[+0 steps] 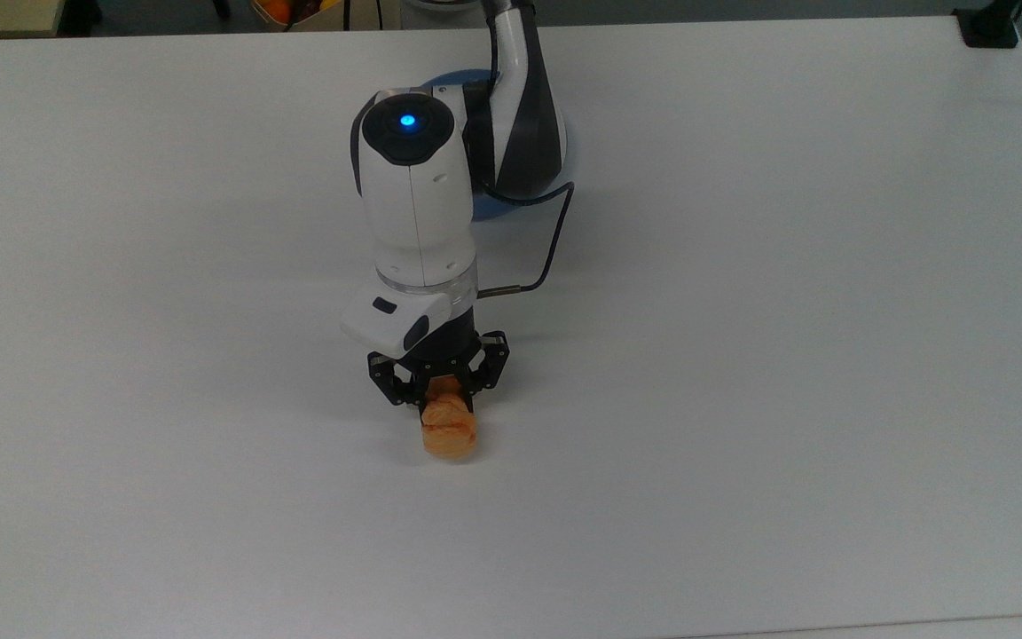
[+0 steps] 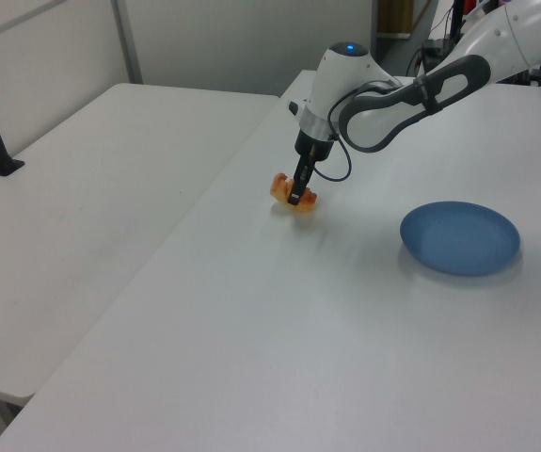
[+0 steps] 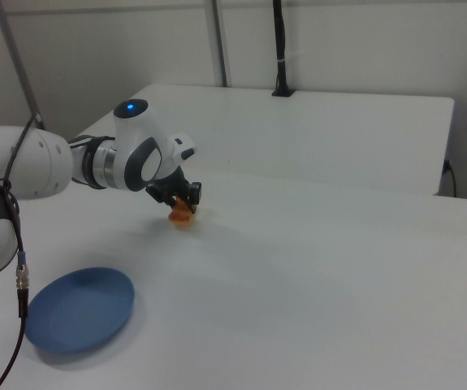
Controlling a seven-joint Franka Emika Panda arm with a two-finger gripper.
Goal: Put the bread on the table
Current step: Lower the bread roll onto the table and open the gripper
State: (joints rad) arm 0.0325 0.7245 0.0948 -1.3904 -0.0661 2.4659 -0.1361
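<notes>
1. Golden-orange and lumpy, the bread (image 1: 449, 429) sits low over the table (image 1: 786, 355), well away from the blue plate (image 2: 459, 236) and nearer the table's far edge in the left view. In that view its shadow lies right under it, so it looks to be touching the surface or a hair above; I cannot tell which.

2. Clamped around the bread's middle is the gripper (image 1: 442, 390), its black fingers closed on the crust from both sides. Most of the loaf pokes out beyond the fingertips in the top view. In the right view the bread (image 3: 181, 214) hangs just under the gripper (image 3: 180, 199).

3. Above the gripper, the white arm (image 1: 413, 191) reaches over from the plate's side of the table, and in the top view it hides most of the plate (image 1: 511, 209). A black cable (image 1: 555, 231) loops beside the wrist.

4. The plate holds nothing in the left and right views, and the bread is off it.

5. Progress, as I judge it — the carry is done and the lowering is nearly or fully done. What remains is to open the fingers so the bread rests on the table by itself, then lift the arm away without dragging or tipping the loaf.
</notes>
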